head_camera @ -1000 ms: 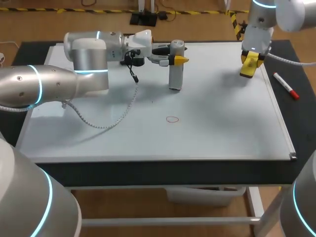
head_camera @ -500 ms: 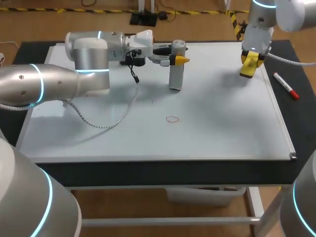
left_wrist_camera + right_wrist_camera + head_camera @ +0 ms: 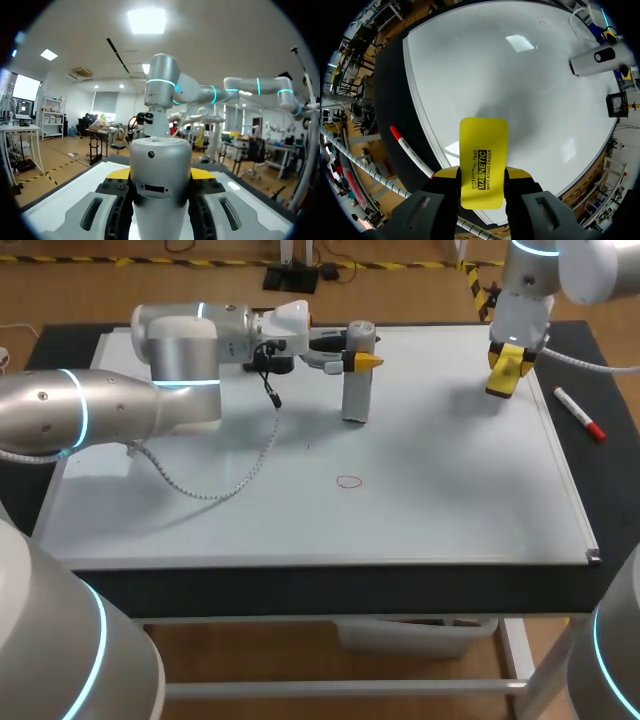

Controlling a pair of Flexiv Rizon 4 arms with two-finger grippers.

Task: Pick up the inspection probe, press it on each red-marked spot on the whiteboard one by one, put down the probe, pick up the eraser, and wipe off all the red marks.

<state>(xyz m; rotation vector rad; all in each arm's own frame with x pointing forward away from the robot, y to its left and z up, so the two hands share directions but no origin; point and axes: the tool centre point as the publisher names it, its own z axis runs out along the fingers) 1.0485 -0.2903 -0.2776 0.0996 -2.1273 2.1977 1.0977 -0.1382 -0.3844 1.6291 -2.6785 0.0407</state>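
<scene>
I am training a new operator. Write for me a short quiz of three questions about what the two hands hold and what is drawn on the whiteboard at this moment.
1. True or false: the right hand is open and empty.
2. Choose one. The left hand is shut on: A. a sponge. B. the silver probe, held upright. C. nothing.
3. Count: how many red marks show on the whiteboard in the head view?

Key
1. False: it is shut on the yellow eraser.
2. B.
3. One: a small red circle near the board's middle.
</scene>
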